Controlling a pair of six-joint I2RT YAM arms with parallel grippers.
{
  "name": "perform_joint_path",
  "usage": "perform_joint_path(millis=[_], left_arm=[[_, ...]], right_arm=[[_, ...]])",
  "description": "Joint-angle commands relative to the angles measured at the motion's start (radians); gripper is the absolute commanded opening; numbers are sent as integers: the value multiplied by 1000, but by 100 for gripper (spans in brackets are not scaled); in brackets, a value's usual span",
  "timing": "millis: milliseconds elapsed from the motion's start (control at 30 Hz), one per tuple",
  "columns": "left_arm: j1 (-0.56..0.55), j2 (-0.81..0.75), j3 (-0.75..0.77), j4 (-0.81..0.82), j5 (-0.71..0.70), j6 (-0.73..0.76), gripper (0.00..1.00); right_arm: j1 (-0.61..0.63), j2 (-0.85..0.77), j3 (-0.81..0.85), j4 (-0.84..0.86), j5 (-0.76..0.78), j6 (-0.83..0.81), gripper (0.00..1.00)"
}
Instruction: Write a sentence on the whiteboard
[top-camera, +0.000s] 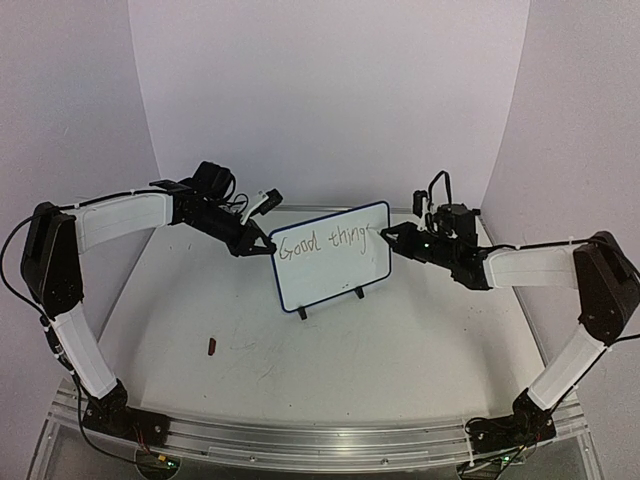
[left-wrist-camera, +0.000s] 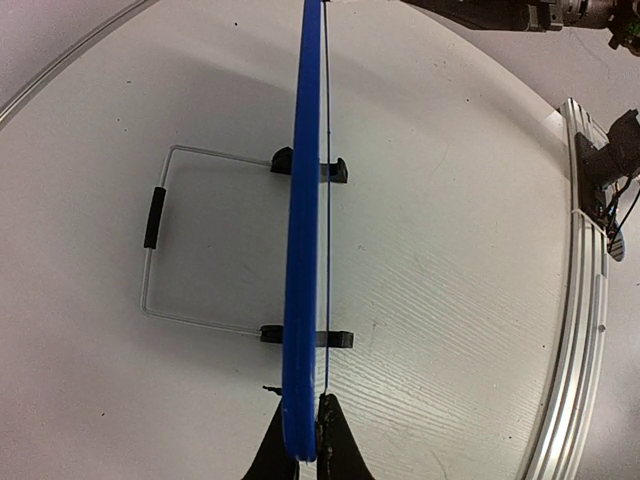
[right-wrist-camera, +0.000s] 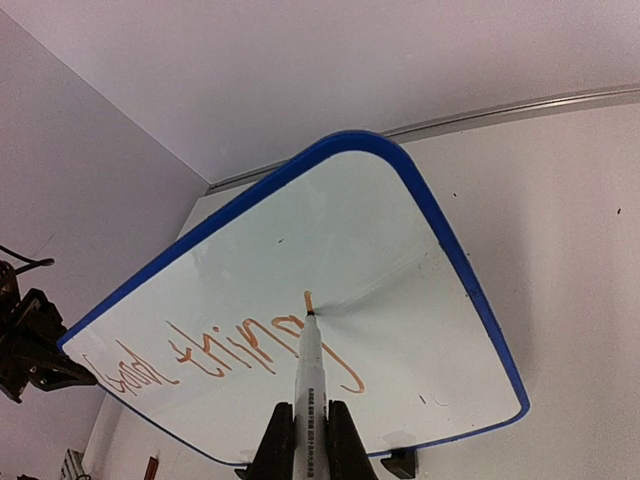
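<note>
The whiteboard (top-camera: 335, 275) stands upright on two black feet at the table's middle, blue-rimmed. My left gripper (top-camera: 262, 243) is shut on its left edge; in the left wrist view the rim (left-wrist-camera: 305, 250) runs edge-on between the black fingers (left-wrist-camera: 335, 450). The sentence (top-camera: 320, 242) reads "Good thing" on the top line, looking orange in the right wrist view (right-wrist-camera: 230, 350). My right gripper (right-wrist-camera: 308, 425) is shut on a white marker (right-wrist-camera: 310, 390) whose tip (right-wrist-camera: 311, 313) touches the board (right-wrist-camera: 400, 260) just past the "g".
A small dark red-brown piece (top-camera: 211, 347) lies on the table in front of the board to the left. A wire stand (left-wrist-camera: 150, 240) props the board from behind. An aluminium rail (top-camera: 320, 440) runs along the near edge. White walls enclose the back and sides.
</note>
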Motion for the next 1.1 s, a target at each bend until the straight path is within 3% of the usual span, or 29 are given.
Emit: perform_joint_path(millis=[0, 300, 1067], left_arm=[[-6, 50, -8, -83, -121, 54, 0], [-6, 49, -8, -83, -122, 54, 0], [-6, 47, -8, -83, -122, 54, 0]], right_arm=[[2, 9, 28, 17, -11, -17, 0], [2, -13, 5, 12, 76, 0, 0], [2, -5, -5, -23, 82, -8, 0]])
